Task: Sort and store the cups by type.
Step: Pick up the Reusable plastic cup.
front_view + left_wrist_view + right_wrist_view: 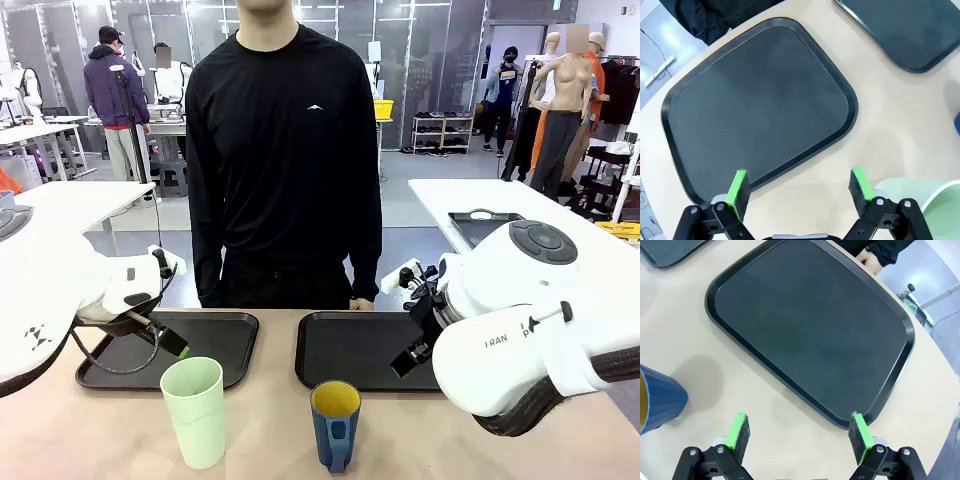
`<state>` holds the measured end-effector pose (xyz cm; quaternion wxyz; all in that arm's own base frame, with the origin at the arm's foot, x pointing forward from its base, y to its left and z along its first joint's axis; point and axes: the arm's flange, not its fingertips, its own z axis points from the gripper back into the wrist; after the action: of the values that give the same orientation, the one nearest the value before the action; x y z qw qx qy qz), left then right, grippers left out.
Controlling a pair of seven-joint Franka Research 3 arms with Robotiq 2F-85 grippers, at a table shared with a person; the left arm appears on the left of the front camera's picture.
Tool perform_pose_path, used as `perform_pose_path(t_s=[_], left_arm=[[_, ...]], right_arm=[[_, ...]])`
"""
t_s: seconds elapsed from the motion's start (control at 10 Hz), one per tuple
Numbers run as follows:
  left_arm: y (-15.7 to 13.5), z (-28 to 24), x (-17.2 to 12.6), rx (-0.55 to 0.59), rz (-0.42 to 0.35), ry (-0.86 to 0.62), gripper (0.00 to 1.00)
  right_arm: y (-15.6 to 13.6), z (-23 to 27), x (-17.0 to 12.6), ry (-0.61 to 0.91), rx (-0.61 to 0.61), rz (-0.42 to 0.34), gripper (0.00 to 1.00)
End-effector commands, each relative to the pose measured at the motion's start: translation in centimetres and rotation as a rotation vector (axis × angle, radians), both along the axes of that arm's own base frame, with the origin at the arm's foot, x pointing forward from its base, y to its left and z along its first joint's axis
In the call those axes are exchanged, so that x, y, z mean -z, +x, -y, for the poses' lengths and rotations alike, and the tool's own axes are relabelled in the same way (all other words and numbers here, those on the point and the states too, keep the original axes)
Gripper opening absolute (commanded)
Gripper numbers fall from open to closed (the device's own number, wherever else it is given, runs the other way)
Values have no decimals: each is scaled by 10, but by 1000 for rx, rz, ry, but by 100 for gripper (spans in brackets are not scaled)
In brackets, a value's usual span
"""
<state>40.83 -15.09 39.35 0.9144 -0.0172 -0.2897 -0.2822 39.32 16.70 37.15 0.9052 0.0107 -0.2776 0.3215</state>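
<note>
The left gripper [800,182] was spread wide with nothing in it, hanging over the near edge of the left tray [760,105], and the mint-green tumbler [935,210] sat right beside one finger, probably not touching. The right gripper [800,427] was wide open and empty too, by the right tray [810,325], with the blue mug [660,400] off to its side. Both stood upright on the table [270,440].
</note>
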Motion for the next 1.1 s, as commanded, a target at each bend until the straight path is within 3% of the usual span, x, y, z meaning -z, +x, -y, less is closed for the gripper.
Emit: perform_pose_path(t_s=[0.0,1.0], left_arm=[[-1,2,-1,4,3,0,100],[-1,2,-1,4,3,0,100]], right_arm=[[0,0,0,0,0,0,100],[0,0,0,0,0,0,100]])
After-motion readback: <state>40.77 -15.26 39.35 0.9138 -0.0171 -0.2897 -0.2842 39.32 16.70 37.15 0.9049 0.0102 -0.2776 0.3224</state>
